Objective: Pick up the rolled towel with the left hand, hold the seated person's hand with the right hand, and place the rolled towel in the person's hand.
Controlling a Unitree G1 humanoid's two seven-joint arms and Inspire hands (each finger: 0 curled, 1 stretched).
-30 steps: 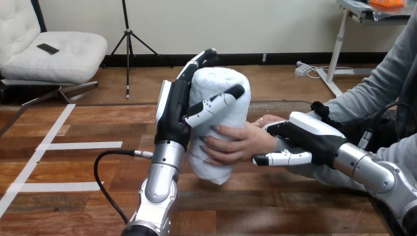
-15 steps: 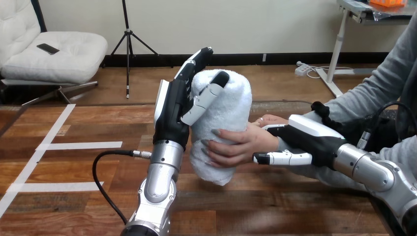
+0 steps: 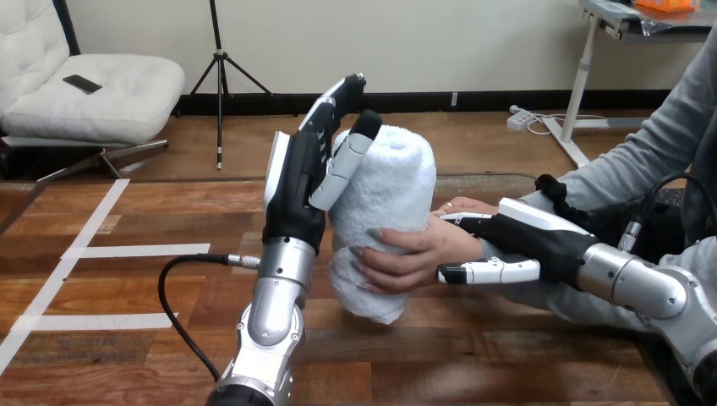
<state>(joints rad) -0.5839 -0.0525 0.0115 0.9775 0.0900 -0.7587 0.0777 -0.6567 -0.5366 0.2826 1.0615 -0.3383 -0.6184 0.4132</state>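
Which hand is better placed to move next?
Left hand: its fingers are straight beside the white rolled towel, gripped by the person's hand; it could withdraw. The right hand is open beside that hand.

Rolled towel (image 3: 385, 211) fluffy white terry cloth; table (image 3: 127, 288) glossy wood.

Wooden table (image 3: 473, 355), reddish-brown planks laid left to right, with some shine. At left, flat on the wood, white tape strips (image 3: 135, 250): one long and slanted, from the far edge toward the near left; two shorter, crosswise, reaching from it toward the middle. At right, grey sleeve (image 3: 558, 309) low over the planks, contact not clear.
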